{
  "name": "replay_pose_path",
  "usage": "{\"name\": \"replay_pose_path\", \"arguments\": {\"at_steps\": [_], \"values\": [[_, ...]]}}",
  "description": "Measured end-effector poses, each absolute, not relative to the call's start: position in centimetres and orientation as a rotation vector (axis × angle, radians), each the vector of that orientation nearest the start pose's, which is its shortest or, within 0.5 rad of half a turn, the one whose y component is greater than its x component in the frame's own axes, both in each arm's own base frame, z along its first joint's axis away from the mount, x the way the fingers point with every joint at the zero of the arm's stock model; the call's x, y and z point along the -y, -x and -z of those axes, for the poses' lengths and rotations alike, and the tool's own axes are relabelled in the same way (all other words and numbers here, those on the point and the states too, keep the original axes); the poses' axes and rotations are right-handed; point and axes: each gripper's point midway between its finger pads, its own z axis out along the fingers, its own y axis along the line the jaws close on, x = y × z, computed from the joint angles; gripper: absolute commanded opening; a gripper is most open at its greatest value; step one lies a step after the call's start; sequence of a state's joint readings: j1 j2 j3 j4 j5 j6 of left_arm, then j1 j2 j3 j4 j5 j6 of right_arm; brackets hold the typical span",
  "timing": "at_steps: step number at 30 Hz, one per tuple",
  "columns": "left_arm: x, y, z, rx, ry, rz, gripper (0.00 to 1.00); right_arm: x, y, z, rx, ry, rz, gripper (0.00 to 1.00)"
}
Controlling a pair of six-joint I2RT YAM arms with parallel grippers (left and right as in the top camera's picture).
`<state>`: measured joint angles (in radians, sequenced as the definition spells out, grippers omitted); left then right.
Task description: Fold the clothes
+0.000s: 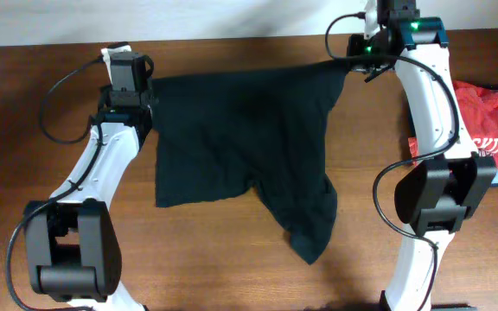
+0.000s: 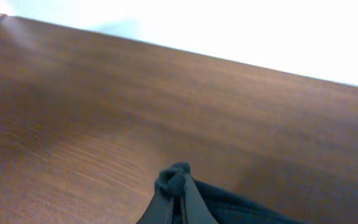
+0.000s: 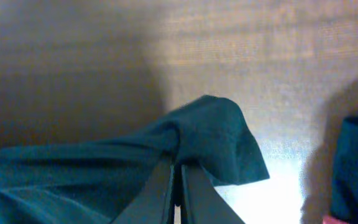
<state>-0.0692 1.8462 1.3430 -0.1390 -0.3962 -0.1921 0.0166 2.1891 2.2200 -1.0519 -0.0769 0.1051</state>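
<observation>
Table [image 1: 214, 268]: brown wood, with both arm bases at its near side.
Black T-shirt [image 1: 240, 138]: spread across the middle of the table. One loose corner trails toward the near side, and the top edge is stretched between the two claws.
Red shirt [image 1: 491, 121]: white lettering, at the right edge, apart from the black one.
Left claw [image 2: 179, 198]: fingers together, clamped on a bunched corner of the black T-shirt.
Right claw [image 3: 178, 180]: farthest back, fingers together, pinching the opposite corner, with cloth draped over the tips.

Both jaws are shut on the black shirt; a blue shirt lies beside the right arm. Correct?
No: beside the right arm lies a red shirt, not blue; the overhead view shows it. Both jaws hold the black shirt.
</observation>
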Motion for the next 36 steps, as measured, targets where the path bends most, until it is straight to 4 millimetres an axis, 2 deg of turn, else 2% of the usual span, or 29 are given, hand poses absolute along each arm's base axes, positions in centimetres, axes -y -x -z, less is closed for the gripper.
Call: {"name": "replay_pose_path", "arguments": {"at_steps": [5,13,17,23,28,36], "values": [[-4.1,-52.8,-17.3,-2.087,0.388,-0.334,0.01,-3.4,-56.0,-19.9,-2.509,-0.052,-0.229,0.04],[-7.1,-52.3,-17.3,-2.076,0.453,-0.393,0.01,-6.4,-56.8,-20.8,-2.455,0.021,-0.301,0.04],[-7.2,-52.3,-17.3,-2.076,0.455,-0.396,0.01,-6.5,-57.4,-20.4,-2.447,0.025,-0.305,0.04],[-7.1,-52.5,-17.3,-2.069,0.452,-0.385,0.01,-6.6,-58.4,-18.7,-2.447,0.025,-0.304,0.04],[-7.0,-53.2,-15.8,-2.076,0.450,-0.385,0.01,-6.6,-59.1,-17.9,-2.441,0.026,-0.304,0.04],[-6.6,-56.1,-12.0,-2.037,0.441,-0.343,0.01,-6.6,-59.5,-16.3,-2.460,0.022,-0.302,0.04]]}}
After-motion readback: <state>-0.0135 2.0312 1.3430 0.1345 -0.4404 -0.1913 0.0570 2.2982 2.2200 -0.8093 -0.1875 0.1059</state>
